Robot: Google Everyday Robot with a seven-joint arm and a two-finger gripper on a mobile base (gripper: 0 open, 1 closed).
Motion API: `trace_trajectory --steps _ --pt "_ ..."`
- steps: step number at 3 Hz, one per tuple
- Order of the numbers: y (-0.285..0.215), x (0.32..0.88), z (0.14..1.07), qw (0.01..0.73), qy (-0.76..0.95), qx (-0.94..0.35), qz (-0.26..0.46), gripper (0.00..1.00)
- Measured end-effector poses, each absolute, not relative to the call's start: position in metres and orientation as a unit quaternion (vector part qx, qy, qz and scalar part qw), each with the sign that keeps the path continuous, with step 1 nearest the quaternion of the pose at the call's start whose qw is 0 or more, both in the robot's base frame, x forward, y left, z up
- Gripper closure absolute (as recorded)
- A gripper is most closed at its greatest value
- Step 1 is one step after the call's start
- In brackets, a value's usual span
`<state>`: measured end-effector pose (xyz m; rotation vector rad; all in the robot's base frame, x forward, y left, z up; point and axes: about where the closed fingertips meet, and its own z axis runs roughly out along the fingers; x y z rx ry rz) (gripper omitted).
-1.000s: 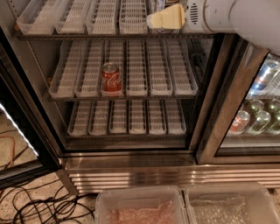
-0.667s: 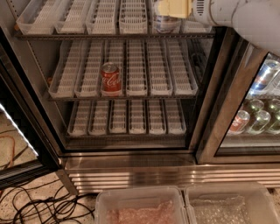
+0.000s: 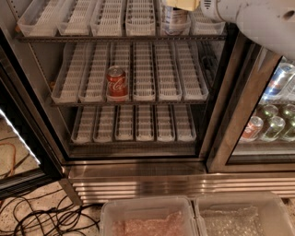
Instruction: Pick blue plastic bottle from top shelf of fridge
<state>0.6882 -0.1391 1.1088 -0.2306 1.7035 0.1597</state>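
Note:
The fridge (image 3: 216, 156) stands open in front of me. Its top shelf (image 3: 115, 38) carries a row of whitish slotted trays. The blue plastic bottle (image 3: 175, 19) stands in a tray at the right of that shelf. Only its lower body with the white-and-dark label shows; its cap is cut off by the frame's top edge. My gripper (image 3: 183, 4), pale yellow, is at the very top of the view, right over the bottle and close to it. The white arm (image 3: 258, 20) reaches in from the upper right.
A red cola can (image 3: 116, 83) stands on the middle shelf. The neighbouring compartment (image 3: 276, 115) at right holds many cans behind glass. Two clear plastic bins (image 3: 193, 219) sit low in front. Black cables (image 3: 41, 216) lie on the floor at left. The open door edge (image 3: 18, 138) is at left.
The gripper has moved up and a little left, deeper over the top shelf. It now sits mostly past the top edge, and the bottle's labelled body shows beneath it.

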Motion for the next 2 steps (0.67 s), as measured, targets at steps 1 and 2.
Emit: trace_trajectory --steps 1,2 --pt "-0.121 0.697 1.108 0.648 0.748 -0.104 0.092 0.0" --pt "-0.109 0.704 1.108 0.646 0.748 -0.107 0.107 0.0"
